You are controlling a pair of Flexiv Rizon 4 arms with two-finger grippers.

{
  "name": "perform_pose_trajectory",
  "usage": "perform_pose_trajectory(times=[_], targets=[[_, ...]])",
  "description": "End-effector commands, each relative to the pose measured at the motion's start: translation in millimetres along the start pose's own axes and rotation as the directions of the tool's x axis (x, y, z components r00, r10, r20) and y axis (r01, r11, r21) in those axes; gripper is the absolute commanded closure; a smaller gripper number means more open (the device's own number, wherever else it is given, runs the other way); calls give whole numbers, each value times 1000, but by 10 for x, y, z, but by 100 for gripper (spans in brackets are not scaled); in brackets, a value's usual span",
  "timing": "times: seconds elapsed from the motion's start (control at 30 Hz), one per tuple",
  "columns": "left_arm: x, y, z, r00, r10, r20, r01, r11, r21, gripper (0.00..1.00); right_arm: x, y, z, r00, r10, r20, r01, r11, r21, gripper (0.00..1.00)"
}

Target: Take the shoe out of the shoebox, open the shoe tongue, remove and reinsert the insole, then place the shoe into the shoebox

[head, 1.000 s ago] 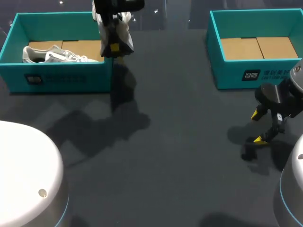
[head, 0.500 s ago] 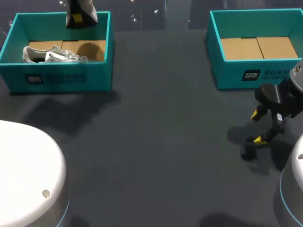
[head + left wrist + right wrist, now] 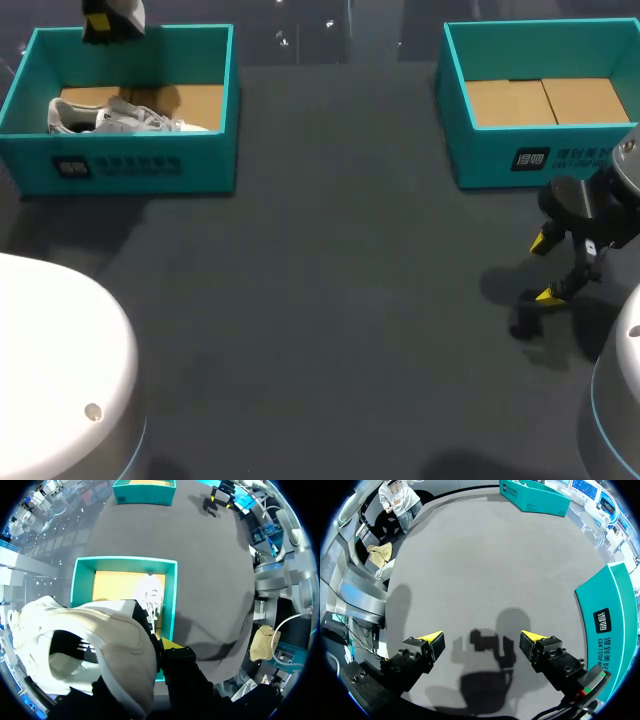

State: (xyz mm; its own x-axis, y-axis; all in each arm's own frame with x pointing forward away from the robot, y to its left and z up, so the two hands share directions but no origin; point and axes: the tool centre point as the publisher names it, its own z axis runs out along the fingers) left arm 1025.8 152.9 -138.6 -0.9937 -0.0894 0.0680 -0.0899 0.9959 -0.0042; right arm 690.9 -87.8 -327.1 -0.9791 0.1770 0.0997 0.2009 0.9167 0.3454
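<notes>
Shoe [image 3: 112, 642] above shoebox [image 3: 171, 590], large in left wrist view, cropped overhead

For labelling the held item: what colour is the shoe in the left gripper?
The held shoe is white with black stripes; left wrist view shows it best.

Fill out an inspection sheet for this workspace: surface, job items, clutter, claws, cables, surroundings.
Surface: dark grey table carrying two teal shoeboxes.
Job's things: the left shoebox holds one white shoe lying on its cardboard floor. A second shoe hangs in the air above that box. The right shoebox shows only its cardboard floor.
Clutter: nothing seen.
Claws: left claw shut on the second shoe, above the left shoebox. Right claw open and holding nothing, over bare table in front of the right shoebox.
Cables: nothing seen.
Surroundings: nothing seen reaching over the table.
</notes>
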Motion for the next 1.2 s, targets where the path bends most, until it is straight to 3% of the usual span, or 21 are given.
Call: perform_pose_trajectory(times=[0.03, 0.73, 1.2], targets=[[-158, 225, 1, 999, 23, -27, -23, 999, 24, 100, 11, -1, 3, 1000, 0, 3, 0, 1000, 1, 0], [-713, 1000, 81, 965, 261, -21, -260, 965, 37, 100, 11, -1, 3, 1000, 0, 3, 0, 1000, 1, 0], [-713, 1000, 81, 965, 261, -21, -260, 965, 37, 100, 11, -1, 3, 1000, 0, 3, 0, 1000, 1, 0]])
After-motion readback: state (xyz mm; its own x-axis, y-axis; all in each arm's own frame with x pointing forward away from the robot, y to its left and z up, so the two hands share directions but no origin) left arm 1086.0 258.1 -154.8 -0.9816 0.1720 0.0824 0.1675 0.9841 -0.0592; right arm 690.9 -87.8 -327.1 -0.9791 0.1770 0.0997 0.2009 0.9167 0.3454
